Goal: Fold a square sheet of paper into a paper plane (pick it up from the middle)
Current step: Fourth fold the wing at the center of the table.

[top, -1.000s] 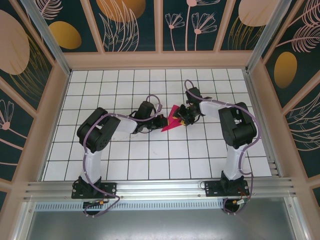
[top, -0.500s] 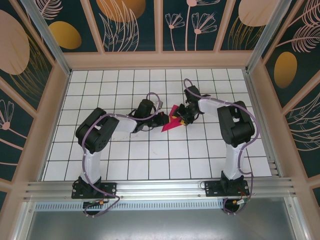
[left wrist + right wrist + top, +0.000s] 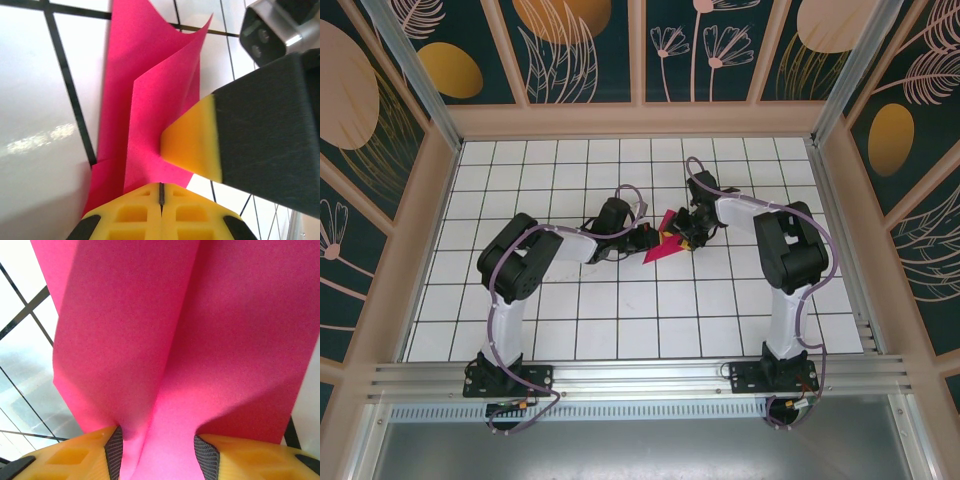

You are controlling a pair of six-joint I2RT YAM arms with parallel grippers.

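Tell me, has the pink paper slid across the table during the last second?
No. The pink paper has its lower tip in the same white tile of the gridded table as before.

A thin magenta-pink folded sheet of paper (image 3: 210, 330) is lying over white, black-lined grid tiles (image 3: 25, 390), which are showing at the left. A soft fold is running down it and passing between the right gripper's (image 3: 157, 455) two yellow fingertips (image 3: 65, 455), which are standing apart.
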